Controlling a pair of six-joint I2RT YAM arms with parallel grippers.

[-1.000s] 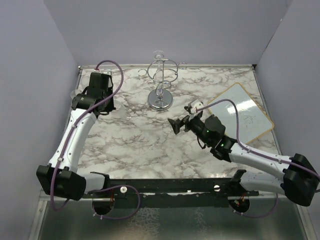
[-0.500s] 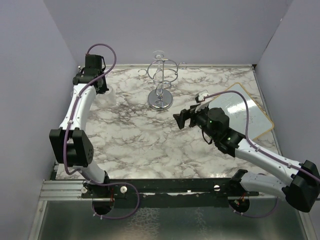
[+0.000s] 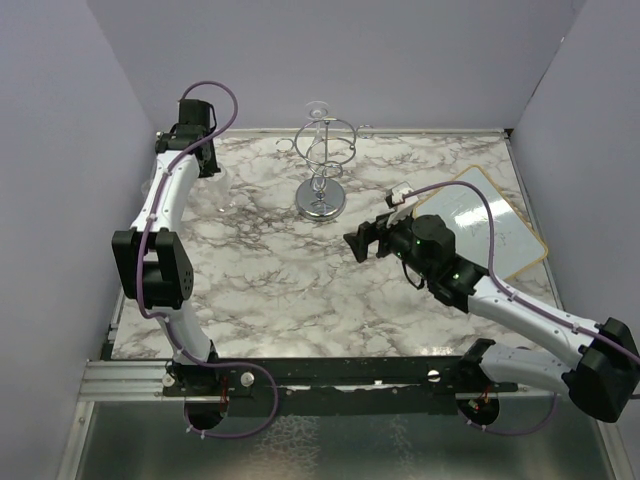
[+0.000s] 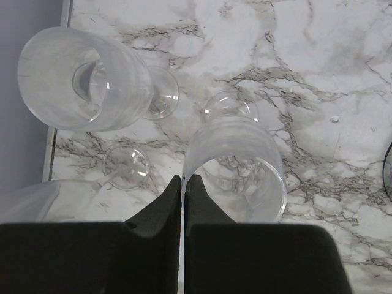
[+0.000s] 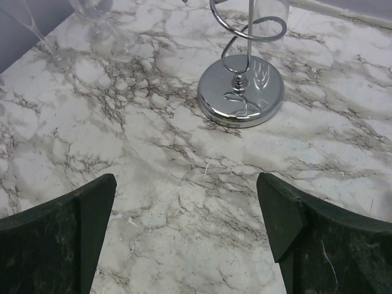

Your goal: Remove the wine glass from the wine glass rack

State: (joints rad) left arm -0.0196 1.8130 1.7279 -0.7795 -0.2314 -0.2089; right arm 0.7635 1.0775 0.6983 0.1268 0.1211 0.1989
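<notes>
In the left wrist view my left gripper [image 4: 184,179] is shut on the rim of a clear wine glass [image 4: 236,165], which stands over the marble with its foot [image 4: 229,107] below it. From above, the left gripper [image 3: 203,160] is at the table's far left corner. The chrome wine glass rack [image 3: 322,170] stands at the far middle, its round base [image 5: 241,92] showing in the right wrist view. Another wine glass [image 5: 269,12] hangs from the rack. My right gripper [image 3: 360,243] is open and empty, short of the rack on its near right.
Two more clear glasses [image 4: 79,79] [image 4: 125,166] stand by the left wall next to the held one. A white board [image 3: 485,225] lies at the right side of the table. Grey walls close off the left, back and right.
The left arm has stretched out and carried its gripper to the far left corner. The right gripper has stayed almost in place, still open.
</notes>
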